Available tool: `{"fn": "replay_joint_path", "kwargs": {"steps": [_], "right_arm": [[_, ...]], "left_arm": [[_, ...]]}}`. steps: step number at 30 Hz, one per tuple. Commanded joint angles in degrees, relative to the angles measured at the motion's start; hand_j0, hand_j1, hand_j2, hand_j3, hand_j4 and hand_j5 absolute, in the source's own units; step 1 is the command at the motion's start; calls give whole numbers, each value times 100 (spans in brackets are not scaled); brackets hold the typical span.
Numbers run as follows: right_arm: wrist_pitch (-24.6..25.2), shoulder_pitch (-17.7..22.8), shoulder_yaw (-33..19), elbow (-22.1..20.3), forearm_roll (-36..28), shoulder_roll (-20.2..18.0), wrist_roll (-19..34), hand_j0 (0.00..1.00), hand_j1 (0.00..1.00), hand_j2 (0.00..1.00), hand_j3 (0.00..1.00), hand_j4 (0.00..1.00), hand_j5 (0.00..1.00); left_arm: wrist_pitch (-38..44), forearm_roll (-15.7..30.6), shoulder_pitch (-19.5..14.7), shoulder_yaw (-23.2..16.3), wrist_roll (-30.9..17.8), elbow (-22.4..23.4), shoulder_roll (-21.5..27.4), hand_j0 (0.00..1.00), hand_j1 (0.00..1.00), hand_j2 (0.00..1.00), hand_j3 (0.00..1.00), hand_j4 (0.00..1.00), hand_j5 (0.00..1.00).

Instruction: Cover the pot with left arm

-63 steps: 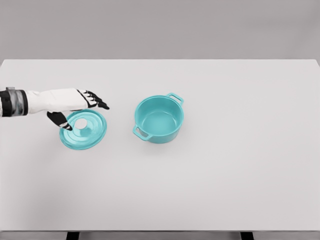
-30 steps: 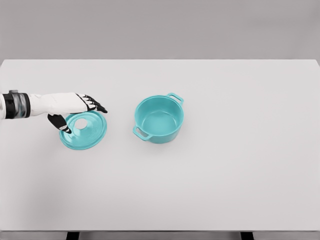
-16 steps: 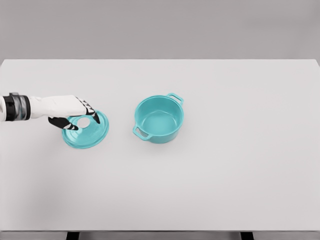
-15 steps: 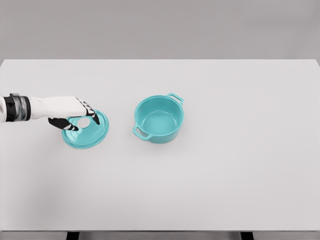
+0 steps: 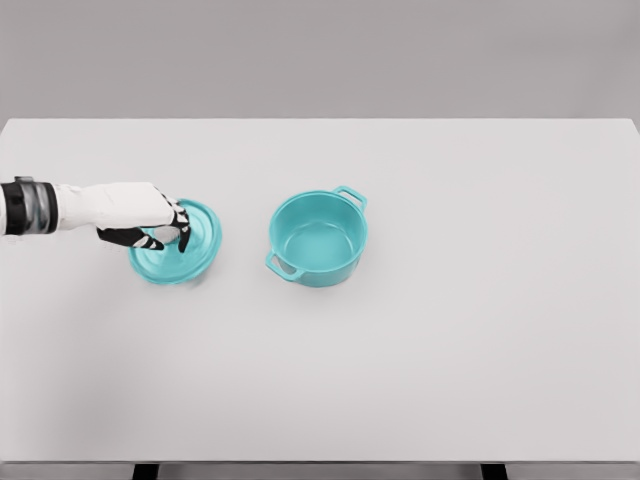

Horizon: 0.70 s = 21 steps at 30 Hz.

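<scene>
Left hand (image 5: 150, 222) gripped a teal pot lid (image 5: 177, 243) by its knob.
Fingers curled closed around it; the lid sat left of the open teal pot (image 5: 318, 239), apart, just lifting off the white table (image 5: 450, 330).

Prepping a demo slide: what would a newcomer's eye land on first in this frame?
Probably the two teal pieces: an open, empty pot near the middle of the plain white table and its lid off to its left, apart from it. Next, the white left hand reaching in from the left edge, its dark fingers curled down around the knob in the middle of the lid. The right arm is not in view.
</scene>
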Motion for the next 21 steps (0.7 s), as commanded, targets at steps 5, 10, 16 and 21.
{"fn": "replay_joint_path", "kwargs": {"steps": [5,10,16,21], "right_arm": [[-2,0,-1,-2,3,0,7,100,100,100,100,100,100],[-2,0,-1,-2,3,0,6,100,100,100,100,100,100],[-2,0,-1,-2,3,0,7,100,100,100,100,100,100],[-2,0,-1,-2,3,0,-2,100,100,100,100,100,100]], "left_arm": [[12,14,-193,-12,5,-400,32,40,40,40,40,40,40],[12,-4,-712,-328,22,-822,6,40,40,40,40,40,40],[12,-180,-1063,-723,23,-1051,-337,40,40,40,40,40,40],[12,-180,-1424,-1049,23,-1051,-539,41,41,41,41,41,41]]}}
